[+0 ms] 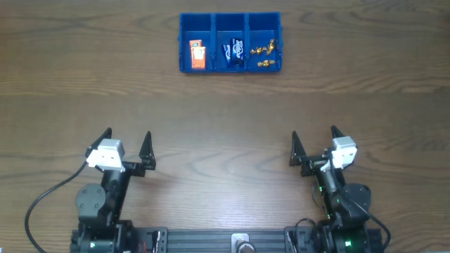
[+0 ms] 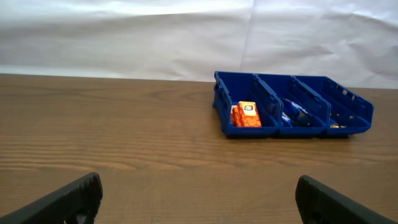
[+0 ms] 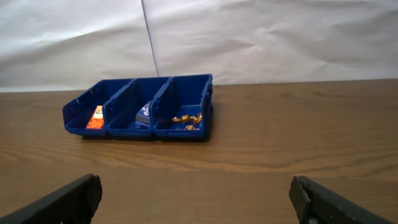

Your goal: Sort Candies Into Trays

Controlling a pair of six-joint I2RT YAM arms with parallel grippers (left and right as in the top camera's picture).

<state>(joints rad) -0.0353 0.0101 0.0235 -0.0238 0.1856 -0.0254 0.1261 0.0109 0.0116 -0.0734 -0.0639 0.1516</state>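
A blue tray [image 1: 230, 17] with three compartments stands at the far middle of the wooden table. Its left compartment holds orange candy packets [image 1: 197, 54], the middle one dark blue candies [image 1: 233, 51], the right one several small gold candies [image 1: 264, 53]. From the left wrist view the tray [image 2: 224, 93] shows the orange packets [image 2: 246, 114] nearest. The right wrist view has the tray [image 3: 207, 93] with the gold candies [image 3: 188, 119] closest. My left gripper [image 1: 128, 146] is open near the front left, far from the tray. My right gripper [image 1: 314, 145] is open near the front right, nothing between its fingers.
Bare wooden tabletop [image 1: 225, 119] lies between the grippers and the tray. A white wall [image 2: 124, 37] stands behind the table's far edge.
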